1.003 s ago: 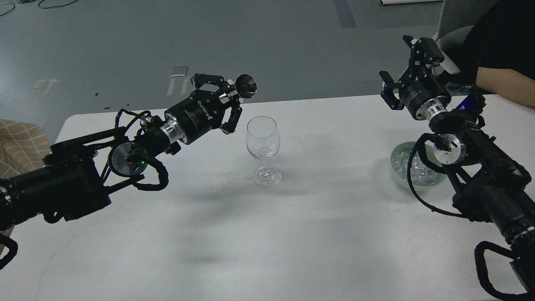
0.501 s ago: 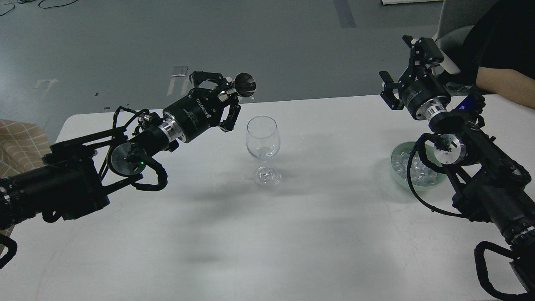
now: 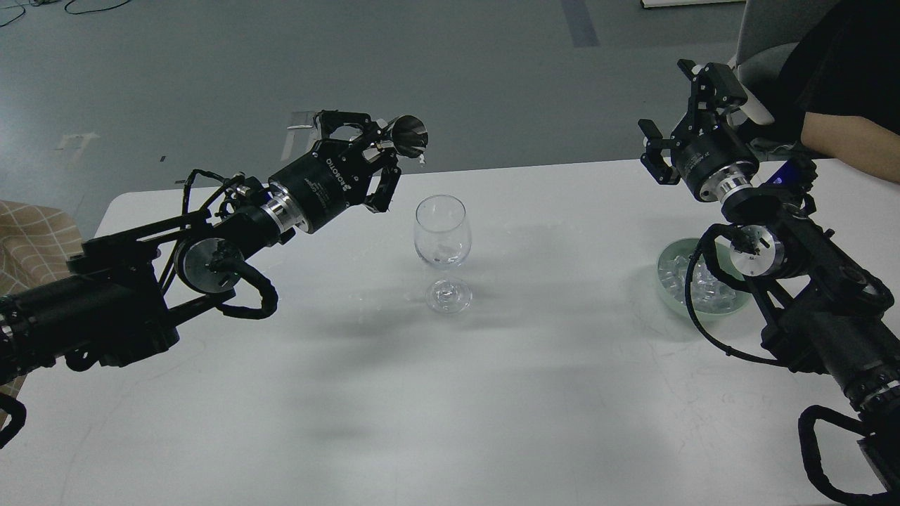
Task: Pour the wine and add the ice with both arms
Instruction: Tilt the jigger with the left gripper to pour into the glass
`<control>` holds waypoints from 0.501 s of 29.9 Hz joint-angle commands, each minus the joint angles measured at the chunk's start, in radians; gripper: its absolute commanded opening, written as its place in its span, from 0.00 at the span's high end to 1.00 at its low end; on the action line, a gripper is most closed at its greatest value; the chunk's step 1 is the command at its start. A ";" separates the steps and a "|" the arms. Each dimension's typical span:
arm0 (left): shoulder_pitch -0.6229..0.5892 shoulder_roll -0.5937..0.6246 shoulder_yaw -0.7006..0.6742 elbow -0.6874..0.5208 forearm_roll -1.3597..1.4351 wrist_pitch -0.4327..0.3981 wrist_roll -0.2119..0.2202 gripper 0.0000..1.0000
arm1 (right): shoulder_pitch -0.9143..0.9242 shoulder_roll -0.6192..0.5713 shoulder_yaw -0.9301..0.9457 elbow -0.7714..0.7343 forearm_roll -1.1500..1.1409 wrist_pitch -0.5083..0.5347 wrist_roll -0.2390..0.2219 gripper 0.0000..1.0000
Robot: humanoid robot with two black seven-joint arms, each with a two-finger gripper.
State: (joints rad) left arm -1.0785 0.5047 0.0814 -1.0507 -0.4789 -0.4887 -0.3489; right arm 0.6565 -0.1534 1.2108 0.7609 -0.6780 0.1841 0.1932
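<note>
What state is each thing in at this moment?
Left end effector: shut on a small metal cup, tipped toward the wine glass.
Wine glass: upright on the table, nearly empty.
Right end effector: open, holding nothing, raised.
Green bowl: on the table, holding ice.

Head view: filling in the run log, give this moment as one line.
left gripper: shut on metal cup, tipped by wine glass | right gripper: open, raised | ice: in bowl
</note>
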 commanded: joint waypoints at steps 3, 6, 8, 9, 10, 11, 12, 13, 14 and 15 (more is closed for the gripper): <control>0.000 -0.002 0.000 0.000 0.022 0.000 -0.021 1.00 | 0.000 0.000 0.001 0.000 0.000 0.000 0.000 0.00; 0.000 -0.002 -0.003 0.000 0.051 0.000 -0.050 1.00 | 0.000 0.000 0.000 0.000 0.000 0.000 0.000 0.00; 0.000 0.000 -0.003 0.000 0.054 0.000 -0.053 1.00 | 0.000 0.000 0.000 0.000 0.000 0.000 0.000 0.00; 0.000 0.000 -0.003 0.000 0.054 0.000 -0.053 1.00 | 0.000 0.000 0.000 0.000 0.000 0.000 0.000 0.00; 0.000 0.002 -0.003 0.000 0.054 0.000 -0.053 1.00 | 0.000 0.000 0.000 0.000 0.000 0.000 0.000 0.00; 0.000 0.002 -0.003 0.000 0.057 0.000 -0.055 1.00 | 0.000 0.000 0.000 0.000 0.000 0.000 0.000 0.00; 0.000 0.002 -0.005 0.000 0.065 0.000 -0.055 1.00 | 0.000 0.000 0.000 0.000 0.000 0.000 0.000 0.00; 0.000 0.002 -0.008 0.000 0.071 0.000 -0.056 1.00 | 0.000 0.000 0.001 0.000 0.000 0.000 0.000 0.00; 0.000 0.002 -0.011 0.000 0.078 0.000 -0.056 1.00 | 0.000 0.000 0.000 0.000 0.000 0.000 0.000 0.00; 0.000 0.003 -0.020 0.000 0.097 0.000 -0.058 1.00 | 0.002 0.000 0.000 0.000 0.000 0.000 0.000 0.00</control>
State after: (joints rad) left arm -1.0785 0.5057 0.0751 -1.0507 -0.4123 -0.4887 -0.4038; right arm 0.6565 -0.1534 1.2108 0.7609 -0.6780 0.1841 0.1932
